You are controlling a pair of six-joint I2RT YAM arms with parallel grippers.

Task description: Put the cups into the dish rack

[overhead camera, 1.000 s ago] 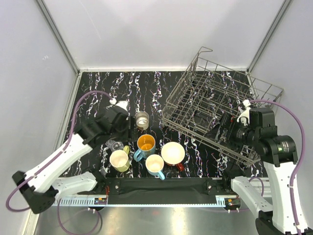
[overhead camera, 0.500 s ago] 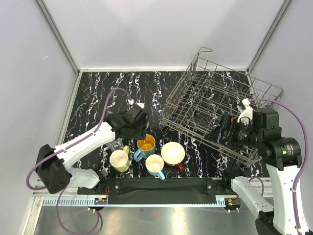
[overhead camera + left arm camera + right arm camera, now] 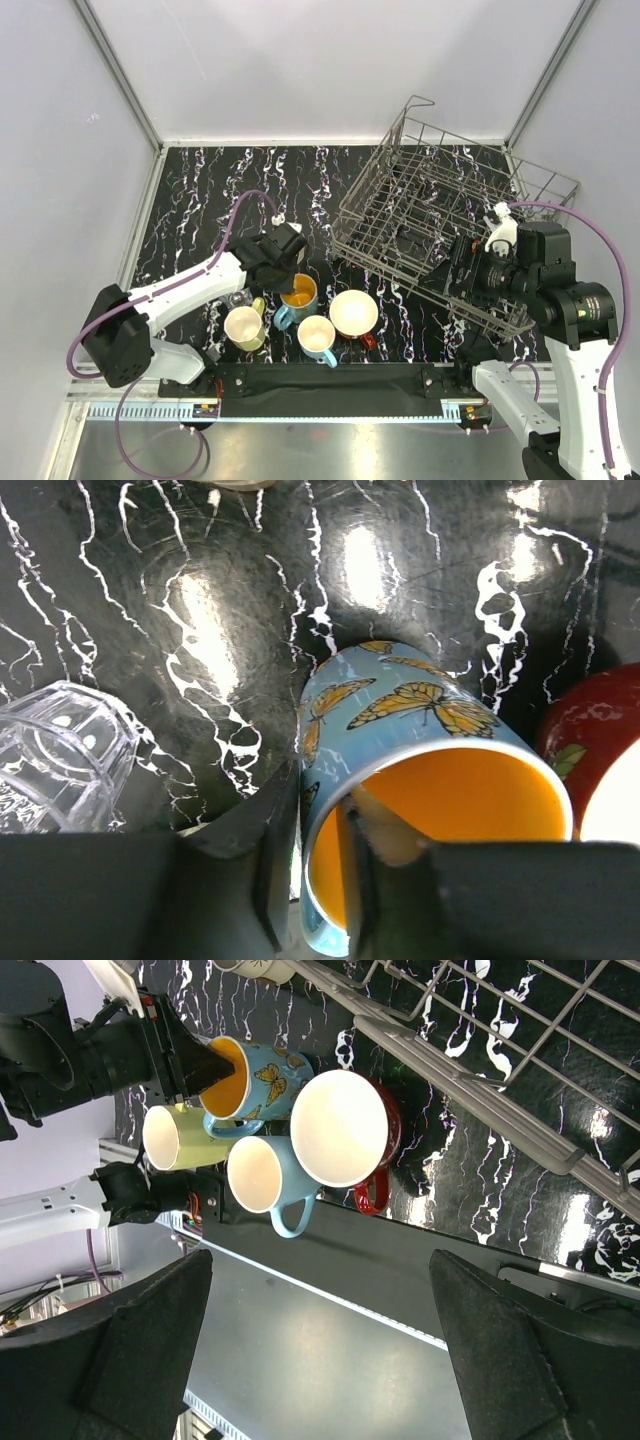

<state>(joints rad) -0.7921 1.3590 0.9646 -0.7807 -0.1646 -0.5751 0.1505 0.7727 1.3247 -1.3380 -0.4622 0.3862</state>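
A teal butterfly mug (image 3: 400, 710) with an orange inside stands on the black marbled table. My left gripper (image 3: 315, 850) is shut on its rim, one finger inside and one outside against the wall. From above, the left gripper (image 3: 283, 268) sits at the teal mug's (image 3: 299, 296) far-left edge. A clear tumbler (image 3: 237, 297), a yellow-green mug (image 3: 244, 328), a light-blue mug (image 3: 317, 337) and a wide red mug (image 3: 354, 313) cluster around it. The wire dish rack (image 3: 450, 200) stands at the right. My right gripper (image 3: 455, 268) hangs open over the rack's near edge, holding nothing.
The clear tumbler (image 3: 55, 750) lies just left of my left fingers, and the red mug (image 3: 590, 740) is at the right. A black bar (image 3: 330, 378) runs along the table's near edge. White walls enclose the table.
My left arm swung right from beside the small steel cup to the teal mug, and its jaws closed on the rim. The right arm barely shifted.
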